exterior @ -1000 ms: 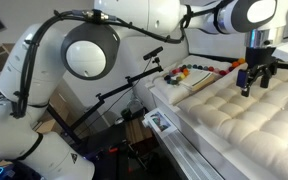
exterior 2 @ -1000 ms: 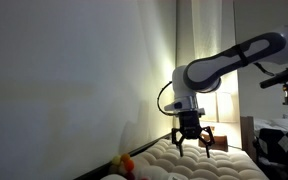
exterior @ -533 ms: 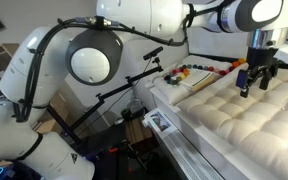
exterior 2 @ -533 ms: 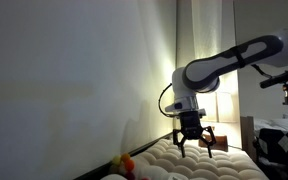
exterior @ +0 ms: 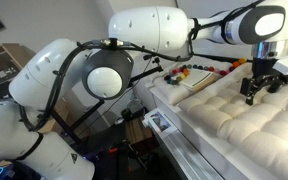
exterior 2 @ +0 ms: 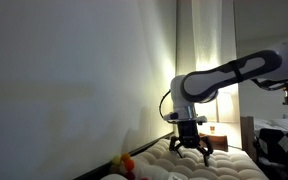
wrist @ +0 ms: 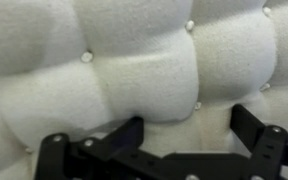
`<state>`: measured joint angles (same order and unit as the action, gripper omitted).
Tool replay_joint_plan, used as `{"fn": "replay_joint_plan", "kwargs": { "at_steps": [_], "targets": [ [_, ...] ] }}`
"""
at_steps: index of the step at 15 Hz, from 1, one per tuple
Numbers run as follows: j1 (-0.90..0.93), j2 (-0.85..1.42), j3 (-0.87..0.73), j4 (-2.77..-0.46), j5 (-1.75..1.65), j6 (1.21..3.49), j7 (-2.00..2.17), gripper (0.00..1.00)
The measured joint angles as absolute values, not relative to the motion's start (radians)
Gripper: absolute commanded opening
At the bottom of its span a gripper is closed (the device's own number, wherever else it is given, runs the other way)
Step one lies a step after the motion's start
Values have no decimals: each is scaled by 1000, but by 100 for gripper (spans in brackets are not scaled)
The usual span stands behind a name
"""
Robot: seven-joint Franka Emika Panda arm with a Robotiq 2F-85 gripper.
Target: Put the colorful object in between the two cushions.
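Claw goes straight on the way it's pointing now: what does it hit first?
The claw points down at the tufted cushion, so it would likely meet that first. The wrist view shows only cushion ahead; how much gap remains is unclear.

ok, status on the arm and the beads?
Gripper open, empty, low over the tufted cushion. Bead string lies past the cushion's edge, apart from the gripper. No obstacle seen between them.

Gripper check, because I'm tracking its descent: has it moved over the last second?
Yes. In an exterior view the black gripper, jaws open, has come down, closer to the large cream-white tufted quilted cushion beneath it.
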<state>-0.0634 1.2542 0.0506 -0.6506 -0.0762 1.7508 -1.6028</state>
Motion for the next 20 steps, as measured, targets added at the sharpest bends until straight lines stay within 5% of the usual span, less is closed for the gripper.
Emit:
{"fn": "replay_joint_plan", "kwargs": {
  "at_steps": [20],
  "targets": [
    [-142,1283,-23,-539,-76,1828,-1487,100]
  ]
}}
